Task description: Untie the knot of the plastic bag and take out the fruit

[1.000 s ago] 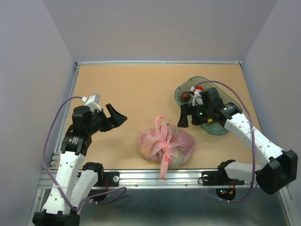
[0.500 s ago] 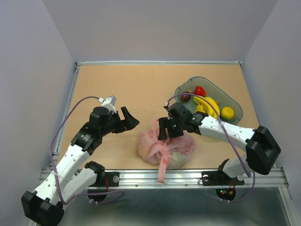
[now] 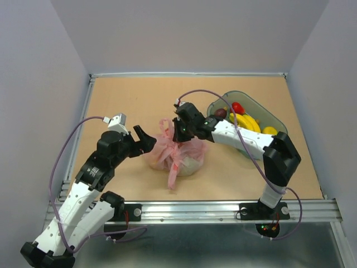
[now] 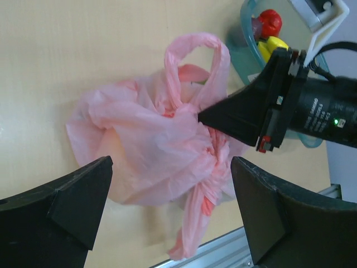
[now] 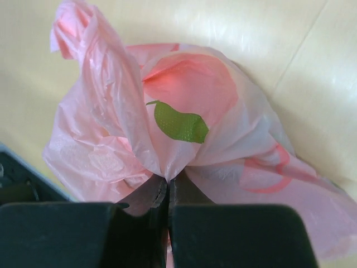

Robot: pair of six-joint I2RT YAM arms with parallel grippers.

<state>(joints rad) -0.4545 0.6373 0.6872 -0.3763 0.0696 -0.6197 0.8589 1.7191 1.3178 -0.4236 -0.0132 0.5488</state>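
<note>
One pink bag (image 3: 174,155) mid-table, knot (image 4: 211,149) tied, one loop (image 4: 195,47) sticking up. Two claws: right claw (image 5: 167,184) pinching bag plastic near knot; left claw (image 3: 146,140) spread wide, just left of bag. Fruit inside bag, only one green patch (image 5: 181,124) showing. One tray (image 3: 254,96) far right.

So the right gripper (image 3: 179,134) swung off the tray (image 3: 248,94) near the far right corner, crossed over to the plastic bag (image 3: 187,159) and pinched a fold of the pink film. The bag got dragged toward the left edge and a bit away from the near edge. The left gripper (image 3: 146,139) crept in, jaws wide, ending up just beside it.
</note>
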